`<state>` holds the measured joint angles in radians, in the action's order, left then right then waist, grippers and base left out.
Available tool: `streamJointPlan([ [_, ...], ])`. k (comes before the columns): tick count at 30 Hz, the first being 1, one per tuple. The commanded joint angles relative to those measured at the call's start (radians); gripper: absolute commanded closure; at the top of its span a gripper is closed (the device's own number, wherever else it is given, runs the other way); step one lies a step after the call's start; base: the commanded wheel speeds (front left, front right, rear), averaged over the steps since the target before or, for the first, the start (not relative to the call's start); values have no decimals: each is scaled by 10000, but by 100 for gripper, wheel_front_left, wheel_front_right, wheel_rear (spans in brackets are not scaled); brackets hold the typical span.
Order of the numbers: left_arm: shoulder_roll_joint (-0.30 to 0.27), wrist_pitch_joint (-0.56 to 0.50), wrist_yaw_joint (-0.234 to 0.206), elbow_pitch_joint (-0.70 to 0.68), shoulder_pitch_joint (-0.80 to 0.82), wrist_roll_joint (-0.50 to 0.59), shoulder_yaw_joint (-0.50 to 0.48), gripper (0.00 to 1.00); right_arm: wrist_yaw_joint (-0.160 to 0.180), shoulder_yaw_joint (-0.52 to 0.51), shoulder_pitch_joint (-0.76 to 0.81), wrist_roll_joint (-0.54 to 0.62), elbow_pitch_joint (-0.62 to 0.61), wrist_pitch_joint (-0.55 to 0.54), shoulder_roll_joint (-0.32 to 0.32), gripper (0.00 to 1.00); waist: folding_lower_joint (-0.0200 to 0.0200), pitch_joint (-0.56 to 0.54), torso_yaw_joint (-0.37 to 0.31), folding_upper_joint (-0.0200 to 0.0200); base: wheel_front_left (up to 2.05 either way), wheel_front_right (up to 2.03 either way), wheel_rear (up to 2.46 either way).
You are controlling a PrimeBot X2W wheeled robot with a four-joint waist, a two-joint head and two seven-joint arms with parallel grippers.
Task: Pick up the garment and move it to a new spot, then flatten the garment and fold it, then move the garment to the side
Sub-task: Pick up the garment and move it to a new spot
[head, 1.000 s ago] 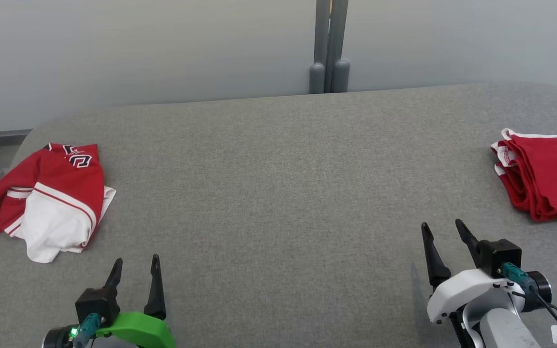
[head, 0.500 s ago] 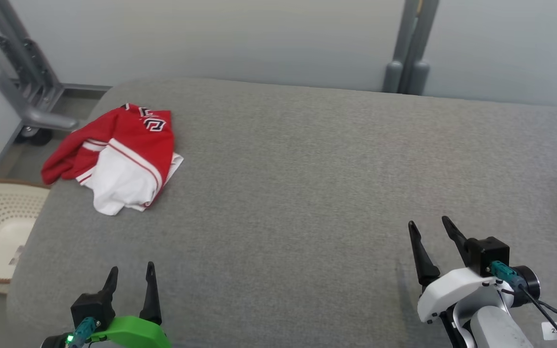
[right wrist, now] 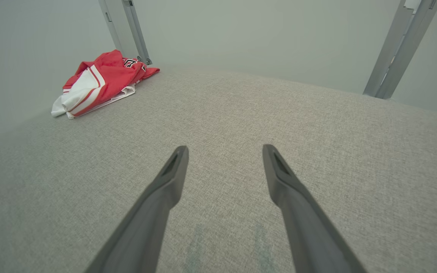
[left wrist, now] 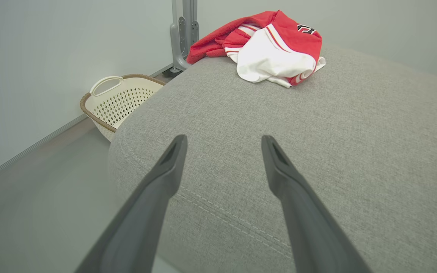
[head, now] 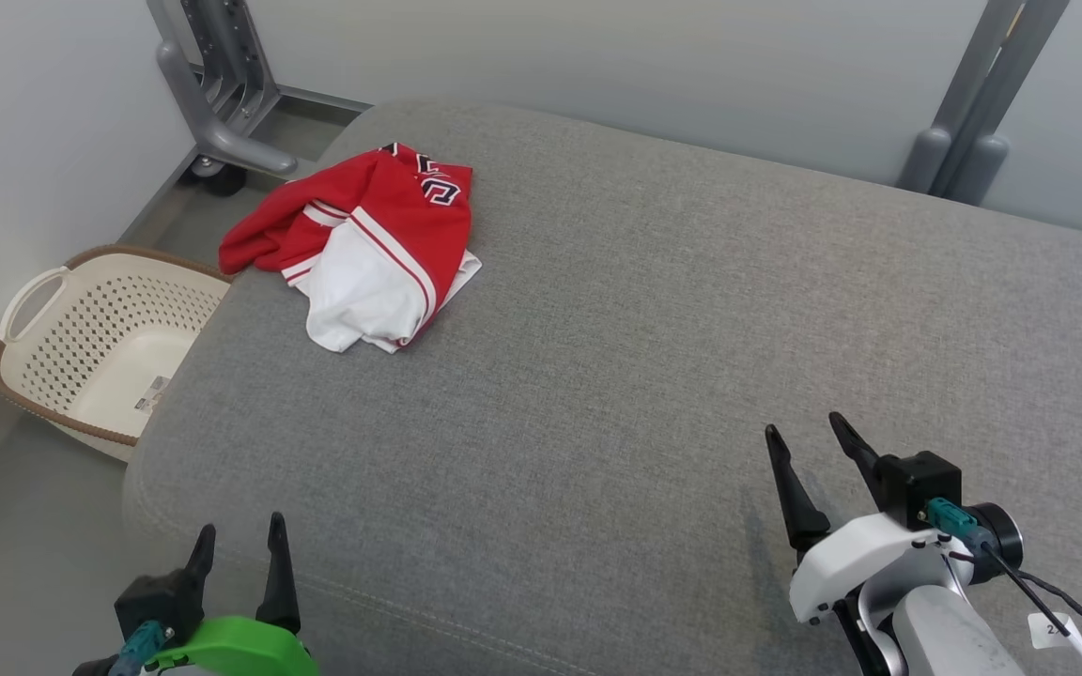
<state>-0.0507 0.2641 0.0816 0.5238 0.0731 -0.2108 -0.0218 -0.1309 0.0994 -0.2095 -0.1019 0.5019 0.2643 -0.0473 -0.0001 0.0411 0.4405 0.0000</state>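
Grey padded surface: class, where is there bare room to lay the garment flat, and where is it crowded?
The middle of the grey padded surface, between the garment at its far left corner and the right end effector in front, is bare; so is the far right. Crowded: only that left corner, a basket on the floor beside it.

My left gripper [head: 240,522]: two long dark tapered fingers [head: 280,577], black block [head: 170,598], teal connector [head: 140,642], bright green shell [head: 236,648]. My right gripper [head: 802,422]: same fingers w/ white shell [head: 842,563], small screws [head: 917,542], teal plug [head: 950,516], black cable [head: 1034,596], white tag [head: 1050,631]
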Motion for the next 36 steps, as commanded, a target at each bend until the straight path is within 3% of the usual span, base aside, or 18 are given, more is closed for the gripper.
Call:
streamJointPlan([
  [1, -11, 0, 71, -12, 157, -61, 28, 0, 7, -27, -47, 79, 10, -1, -70, 0, 1, 184, -145, 0, 0, 0, 0],
  [6, -78, 0, 355, 201, 1184, -58, 24, 0, 7, -123, -273, 353, -39, -1, -66, 0, 1, 783, -661, 0, 0, 0, 0],
  [13, -1158, 0, 494, 934, 3944, -401, 781, 0, 5, -209, -759, 951, -121, -2, -66, 0, 1, 1890, -1363, 0, 0, 0, 0],
  [19, -2620, -643, 488, 2507, 6414, -2142, 2245, 0, 5, -506, -1352, 1149, -800, -2, -67, 0, 1, 2849, -2201, 0, 0, 0, 0],
  [24, -3864, -1444, 490, 3238, 7358, -3538, 3278, 0, 7, -312, -1813, 1240, -1482, -2, -70, 0, 1, 3556, -3088, 0, 0, 0, 0],
  [31, -5059, -2155, 490, 3543, 7716, -5447, 4111, 0, 7, -350, -2140, 1325, -2345, -2, -135, 0, 1, 4438, -3928, 0, 0, 0, 0],
  [36, -5582, -2156, 490, 3921, 7801, -5992, 4473, 0, 7, -567, -2075, 1406, -2782, -2, -191, 0, 1, 4992, -4284, 0, 0, 0, 0],
])
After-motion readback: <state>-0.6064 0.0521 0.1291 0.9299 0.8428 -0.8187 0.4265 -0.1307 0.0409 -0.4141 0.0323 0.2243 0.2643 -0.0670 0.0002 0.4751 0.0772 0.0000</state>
